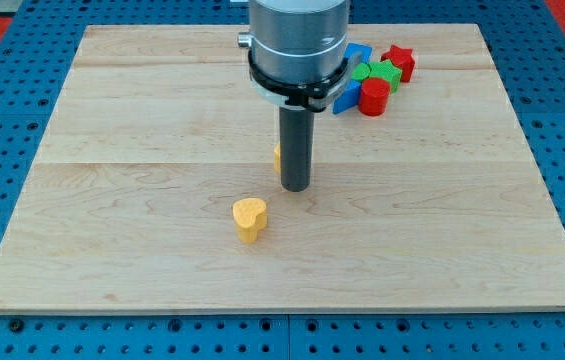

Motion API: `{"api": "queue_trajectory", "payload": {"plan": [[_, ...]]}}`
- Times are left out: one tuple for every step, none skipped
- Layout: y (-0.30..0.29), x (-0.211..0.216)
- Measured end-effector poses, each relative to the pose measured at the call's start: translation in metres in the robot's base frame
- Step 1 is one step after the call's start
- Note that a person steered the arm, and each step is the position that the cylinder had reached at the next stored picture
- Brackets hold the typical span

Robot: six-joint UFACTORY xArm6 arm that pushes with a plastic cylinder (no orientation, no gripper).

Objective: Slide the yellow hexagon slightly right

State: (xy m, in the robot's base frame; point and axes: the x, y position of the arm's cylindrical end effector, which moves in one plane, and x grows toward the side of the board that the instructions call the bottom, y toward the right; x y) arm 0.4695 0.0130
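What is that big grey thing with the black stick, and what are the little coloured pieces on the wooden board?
The grey thing is the end of a robot arm. It has no hand, just a dark rod, and it pushes blocks with my tip. There is only one picture, taken looking down at the wooden board from its near edge. Right behind the rod, mostly hidden, peeks a yellow block; that is likely the yellow hexagon, and my tip sits at its near side. Nearer us lies a yellow heart-shaped block, apart from the tip. Near the view's top right sit a red star, a red cylinder, a green block and blue blocks, bunched together. Nothing is held.
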Motion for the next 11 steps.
{"api": "queue_trajectory", "payload": {"plan": [[-0.070, -0.007], [-0.113, -0.011], [-0.077, -0.013], [-0.039, -0.028], [-0.032, -0.036], [0.004, -0.039], [0.024, -0.064], [0.043, -0.072], [0.079, -0.072], [0.102, -0.064], [0.102, -0.051]]}}
